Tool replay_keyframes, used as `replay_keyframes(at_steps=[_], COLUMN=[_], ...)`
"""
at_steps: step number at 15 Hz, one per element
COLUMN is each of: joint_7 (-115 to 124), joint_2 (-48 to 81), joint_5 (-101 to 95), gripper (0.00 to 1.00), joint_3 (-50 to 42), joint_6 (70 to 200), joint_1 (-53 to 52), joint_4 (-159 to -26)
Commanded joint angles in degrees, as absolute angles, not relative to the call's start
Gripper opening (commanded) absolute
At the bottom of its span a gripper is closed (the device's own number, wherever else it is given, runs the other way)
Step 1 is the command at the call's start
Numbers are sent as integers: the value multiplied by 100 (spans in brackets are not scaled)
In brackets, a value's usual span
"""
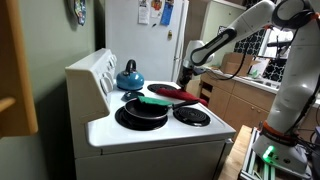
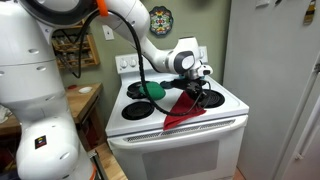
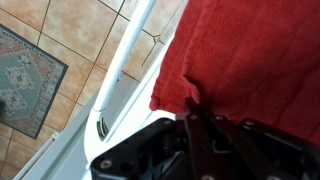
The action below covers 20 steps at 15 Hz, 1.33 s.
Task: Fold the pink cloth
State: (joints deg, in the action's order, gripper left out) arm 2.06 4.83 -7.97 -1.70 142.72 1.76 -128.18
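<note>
The cloth (image 2: 186,107) is a red fabric square lying on the front part of the white stove's top. It also shows in an exterior view (image 1: 178,95) stretched over the burners, and it fills the upper right of the wrist view (image 3: 250,55). My gripper (image 2: 197,84) is shut on the cloth's upper edge and holds it on the stove top; in the wrist view the fingers (image 3: 196,118) pinch the fabric edge.
A black frying pan (image 1: 141,111) holding a flat green piece (image 1: 154,101) sits on a back burner. A blue kettle (image 1: 129,76) stands at the back. The stove's control panel (image 1: 95,70) rises behind. A tiled floor with a rug (image 3: 30,75) lies below.
</note>
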Motion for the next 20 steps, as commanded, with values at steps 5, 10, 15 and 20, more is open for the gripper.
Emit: replay_keyframes(at_steps=[5, 10, 15, 20], joint_7=[13, -64, -4, 53], joint_2=[566, 543, 463, 547], joint_5=[-812, -780, -648, 108], gripper=[30, 60, 97, 100], joint_3=[-225, -210, -173, 19], joint_6=[14797, 14943, 15009, 14511], joint_1=[211, 199, 175, 66], joint_4=[-12898, -12920, -12901, -12517])
